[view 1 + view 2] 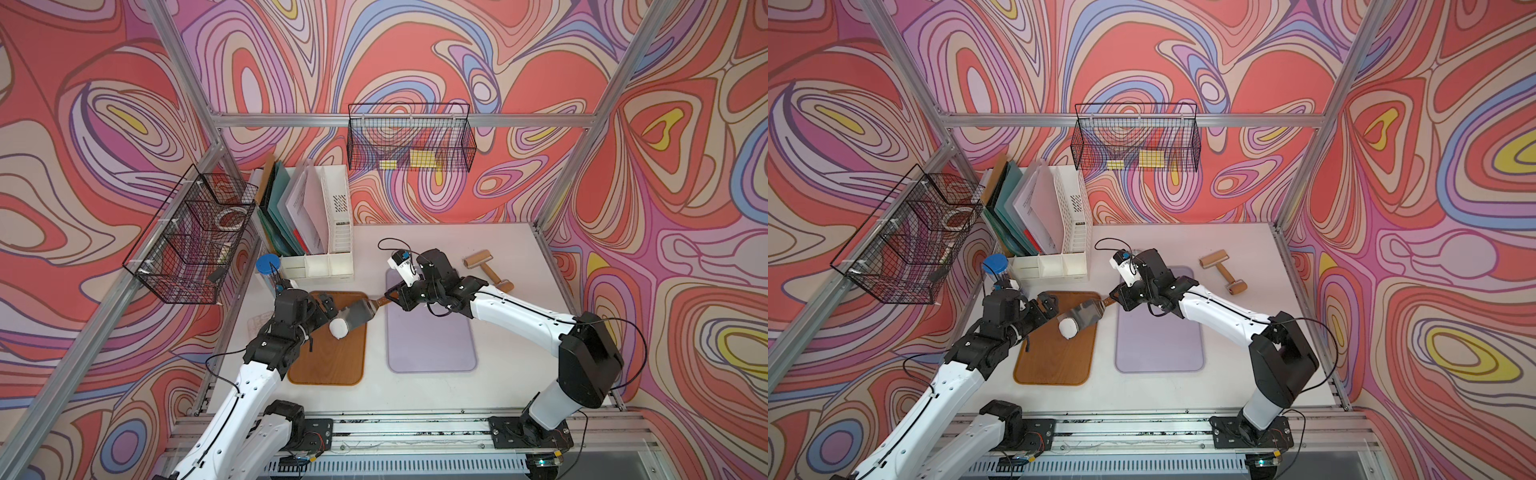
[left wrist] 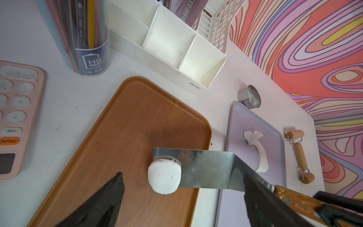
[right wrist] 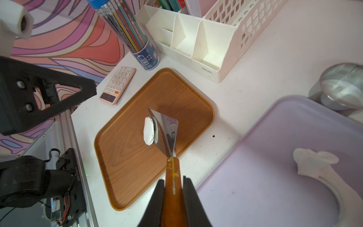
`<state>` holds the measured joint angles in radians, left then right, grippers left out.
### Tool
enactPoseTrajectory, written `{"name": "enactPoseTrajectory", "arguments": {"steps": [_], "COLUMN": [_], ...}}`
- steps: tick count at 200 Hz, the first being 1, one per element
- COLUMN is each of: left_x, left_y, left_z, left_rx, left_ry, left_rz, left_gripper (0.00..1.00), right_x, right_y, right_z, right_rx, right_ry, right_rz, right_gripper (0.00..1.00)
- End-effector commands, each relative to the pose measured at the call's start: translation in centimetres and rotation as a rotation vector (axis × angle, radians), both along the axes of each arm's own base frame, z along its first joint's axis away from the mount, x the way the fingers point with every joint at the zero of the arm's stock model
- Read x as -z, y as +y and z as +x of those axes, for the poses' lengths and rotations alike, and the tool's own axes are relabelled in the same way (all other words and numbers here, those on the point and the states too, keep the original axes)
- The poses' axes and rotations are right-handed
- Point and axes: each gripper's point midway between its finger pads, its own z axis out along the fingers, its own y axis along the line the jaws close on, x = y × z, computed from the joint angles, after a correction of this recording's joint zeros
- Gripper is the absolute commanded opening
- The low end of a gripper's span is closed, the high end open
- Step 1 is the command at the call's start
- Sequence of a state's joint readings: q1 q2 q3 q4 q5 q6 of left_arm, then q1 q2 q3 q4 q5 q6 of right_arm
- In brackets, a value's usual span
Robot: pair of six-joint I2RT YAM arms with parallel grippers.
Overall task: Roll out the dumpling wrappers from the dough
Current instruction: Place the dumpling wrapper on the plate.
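My right gripper (image 3: 172,179) is shut on the wooden handle of a steel spatula (image 3: 167,131). A round white dumpling wrapper (image 2: 164,177) clings to the blade's end over the brown tray (image 2: 127,121); both top views show the wrapper (image 1: 338,329) (image 1: 1068,327). Whether it touches the tray I cannot tell. My left gripper (image 2: 182,176) is open, its fingers standing either side of the wrapper and blade without touching them. The dough (image 2: 255,145), a ragged curved white scrap, lies on the lilac tray (image 2: 245,121). In both top views my right arm hides it.
A small steel cup (image 2: 249,96) stands at the lilac tray's far corner. A wooden roller (image 1: 488,270) lies to that tray's right. Behind the brown tray are a white desk organiser (image 1: 324,257) and a pencil tube (image 1: 268,266); a pink calculator (image 3: 117,85) lies to that tray's left.
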<state>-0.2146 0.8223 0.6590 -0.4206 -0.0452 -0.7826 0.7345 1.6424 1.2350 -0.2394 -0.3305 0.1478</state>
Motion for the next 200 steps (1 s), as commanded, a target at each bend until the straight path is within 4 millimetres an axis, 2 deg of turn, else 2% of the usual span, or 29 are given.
{"name": "enactPoseTrajectory", "arguments": {"steps": [1,44,91,132,158,179,200], "left_x": [0.5,0.1,0.3,0.1,-0.2,-0.4,-0.5], "left_y": [0.2,0.7,0.7,0.8,1.4,1.7,1.7], "left_z": [-0.1,-0.3,-0.3,-0.3,-0.6,-0.8,-0.8], "left_rx": [-0.004,-0.027,-0.025,-0.033,-0.059,-0.076,-0.075], "left_ry": [0.013,-0.015,-0.015,-0.023,-0.038,-0.055,-0.061], "left_rz": [0.006,0.015,0.011,0.015,0.024,0.027,0.024], "left_gripper": [1.0,1.0,1.0,1.0,1.0,1.0,1.0], "right_x": [-0.8,-4.9,-4.4,-6.6,-6.9,-7.0,-7.9], "right_y": [0.1,-0.7,-0.1,1.5,2.8,3.2,2.6], "right_z": [0.5,0.3,-1.1,-3.2,-4.3,-4.6,-4.1], "right_rx": [0.011,0.029,-0.009,-0.008,-0.021,-0.018,0.042], "right_ry": [-0.143,-0.299,-0.362,-0.497,-0.584,-0.599,-0.629], "right_rz": [-0.066,-0.01,-0.052,-0.027,-0.061,-0.046,-0.013], "right_gripper": [0.0,0.0,0.0,0.0,0.0,0.0,0.0]}}
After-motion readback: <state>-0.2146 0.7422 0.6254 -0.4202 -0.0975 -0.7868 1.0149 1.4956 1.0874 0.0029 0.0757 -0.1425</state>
